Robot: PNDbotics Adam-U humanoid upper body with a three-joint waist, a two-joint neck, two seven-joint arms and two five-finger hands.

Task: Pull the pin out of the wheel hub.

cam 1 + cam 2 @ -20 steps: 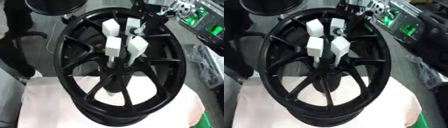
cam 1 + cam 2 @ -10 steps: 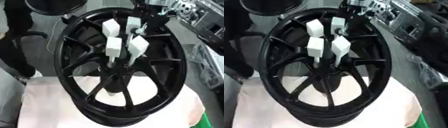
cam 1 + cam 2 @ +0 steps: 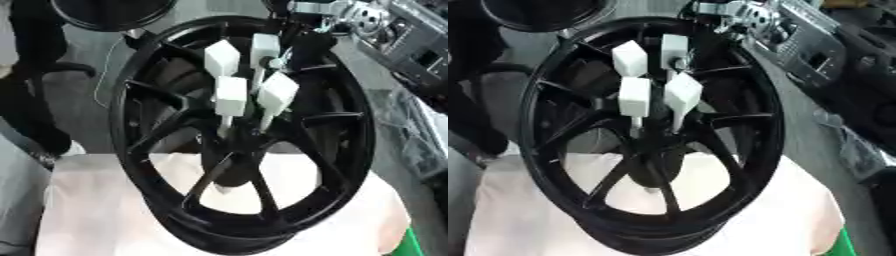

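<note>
Black spoked wheel hub [image 3: 236, 150] lies flat, face up, on a pale cloth-covered worktop [image 3: 96, 220], filling most of both eye views. Four white block-headed pins [image 3: 231, 95] cluster at the hub centre, their thin stems running down toward the dark middle boss; two sit higher, two lower, close together but apart. The right hand [image 3: 302, 45] comes in from the upper right behind the rim, dark with silver joints above it; its fingers merge with the black spokes near the upper right pin [image 3: 264, 48], so I cannot tell whether it grasps the pin or hangs released. Left hand not seen. Grey equipment [image 3: 815, 55] sits beyond the wheel at right. A second dark round shape [image 3: 109, 9] at the top left. No writing or labels legible anywhere.
</note>
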